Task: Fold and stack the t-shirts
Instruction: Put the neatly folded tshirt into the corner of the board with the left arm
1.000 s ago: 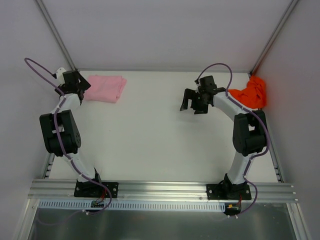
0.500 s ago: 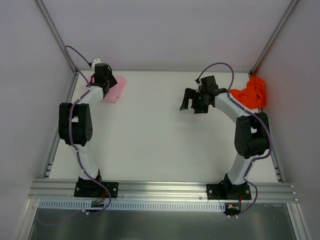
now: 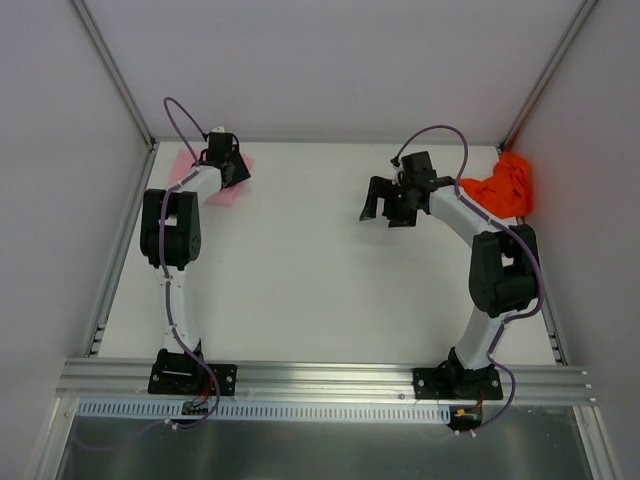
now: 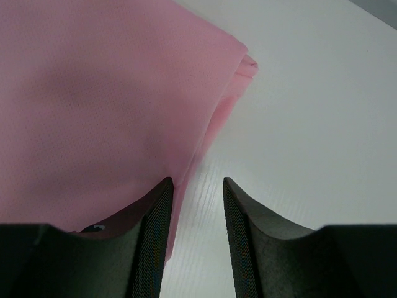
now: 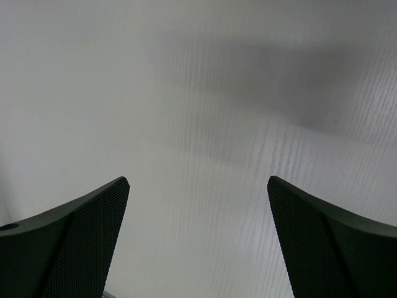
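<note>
The pale pink t-shirt [image 3: 183, 166] lies folded at the table's far left, mostly covered by my left arm. My left gripper [image 3: 233, 171] hangs at the shirt's right edge. In the left wrist view the pink t-shirt [image 4: 93, 93] fills the left side. My left gripper [image 4: 197, 186] has its jaws a narrow gap apart with bare table between them, and the cloth's edge runs along the left finger [image 4: 152, 236]. The orange-red t-shirt [image 3: 505, 185] sits crumpled in the far right corner. My right gripper [image 3: 385, 205] stands wide open over bare table, left of that shirt, with nothing between its fingers [image 5: 80, 236].
White walls with metal corner posts [image 3: 115, 75] close in the table at the back and both sides. The aluminium rail [image 3: 320, 380] with both arm bases runs along the near edge. The white table [image 3: 320, 280] stretches between the arms.
My left arm has swung right from the shirt's left side, across it, to its right edge, and its jaws have narrowed. The right arm has not moved.
</note>
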### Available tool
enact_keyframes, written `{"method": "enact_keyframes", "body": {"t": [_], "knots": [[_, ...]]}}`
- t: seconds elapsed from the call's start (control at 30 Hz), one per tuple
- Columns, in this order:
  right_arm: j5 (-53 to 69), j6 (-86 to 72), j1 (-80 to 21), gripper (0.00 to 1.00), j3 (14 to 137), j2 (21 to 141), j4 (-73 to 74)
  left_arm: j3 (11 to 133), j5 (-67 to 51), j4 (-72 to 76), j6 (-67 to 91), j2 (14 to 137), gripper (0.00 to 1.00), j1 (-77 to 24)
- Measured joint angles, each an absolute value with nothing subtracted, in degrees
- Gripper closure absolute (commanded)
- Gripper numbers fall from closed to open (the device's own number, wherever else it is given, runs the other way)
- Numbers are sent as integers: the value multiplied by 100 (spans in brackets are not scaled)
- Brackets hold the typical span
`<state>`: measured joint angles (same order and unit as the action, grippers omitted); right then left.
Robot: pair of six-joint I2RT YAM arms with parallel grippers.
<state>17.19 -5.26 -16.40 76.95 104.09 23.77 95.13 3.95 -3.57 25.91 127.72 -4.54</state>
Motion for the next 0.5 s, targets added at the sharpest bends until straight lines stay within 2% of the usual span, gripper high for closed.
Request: {"method": "enact_keyframes", "body": {"t": [0.33,0.5], "knots": [[1717,-528,-1634,3,7695,10409,2375,9791,226,-978,2528,12774,64,-454],[1721,-528,-1634,3,7697,10409,2375,9802,8,-1138,2257,12759,57,-454]]}}
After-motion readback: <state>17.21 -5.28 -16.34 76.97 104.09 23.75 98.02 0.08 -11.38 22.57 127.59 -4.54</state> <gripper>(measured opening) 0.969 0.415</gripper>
